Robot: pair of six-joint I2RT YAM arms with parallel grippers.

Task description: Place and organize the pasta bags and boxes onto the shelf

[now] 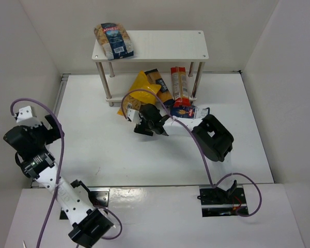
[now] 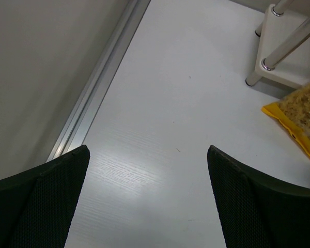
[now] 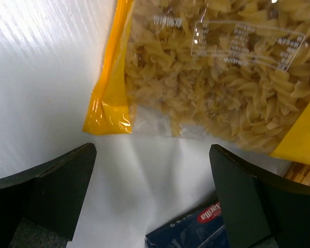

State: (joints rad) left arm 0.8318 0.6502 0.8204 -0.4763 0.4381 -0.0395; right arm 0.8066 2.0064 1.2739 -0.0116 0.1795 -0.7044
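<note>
Top view:
- shelf (image 1: pixel 165 44) sits top centre, with its long axis left-right.
- clear bag with dark-blue label (image 1: pixel 113 40) lies flat on the left end of the top board. Its long axis runs roughly top-to-bottom of the frame, with the lower end tipped slightly right.
- The other four packs are piled partly in the lower part of the shelf and partly on the table (image 1: pixel 93 139) at its front.
- yellow bag (image 1: pixel 137 93) is at the left of the pile. Its axis is diagonal, upper right to lower left, and the upper end points in under the shelf.
- yellow-blue spaghetti pack (image 1: pixel 160 85) is just right of it and touching it. Its long axis leans upper left to lower right.
- red-orange spaghetti pack (image 1: pixel 180 87) is beside that one, almost straight top-to-bottom. Both packs have their far ends under the top board. Can't tell if they rest on the lower board.
- dark-blue box (image 1: pixel 190 112) lies across their near ends, with its axis roughly left-right. The right arm partly covers it.

Right wrist view:
- right gripper (image 3: pixel 152 152) has its jaws wide apart with nothing between them.
- It hovers just short of the yellow bag's lower edge. Spiral pasta shows through the clear window.
- A corner of the dark-blue box is at bottom centre.

Left wrist view:
- left gripper (image 2: pixel 147 152) also has its jaws spread and is holding nothing, over bare table at the left side.
- A shelf foot shows upper right and a corner of the yellow bag at the right edge, both well apart from the fingers.
</note>
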